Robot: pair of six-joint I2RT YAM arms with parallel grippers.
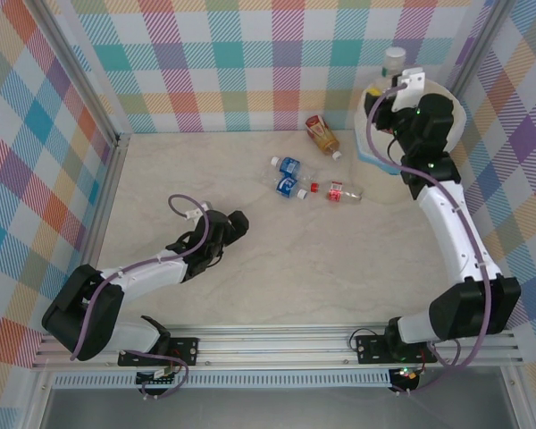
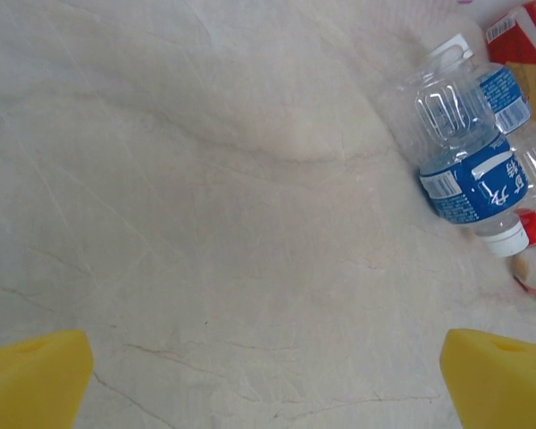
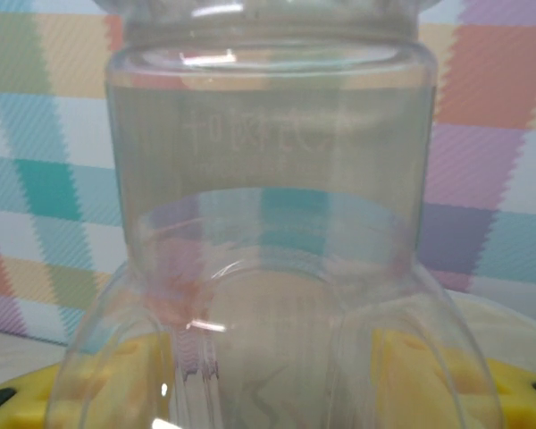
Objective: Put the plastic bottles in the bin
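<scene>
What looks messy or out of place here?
Four bottles lie on their sides on the table, scattered near the bin instead of inside it. Nothing looks spilled or broken.

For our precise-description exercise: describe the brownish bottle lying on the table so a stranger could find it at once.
Find the large round cream-white bin at the far right corner of the table. Just left of it lies a brownish plastic bottle with an orange-red label. The other lying bottles, nearer the middle, are clear with blue or red labels.
</scene>
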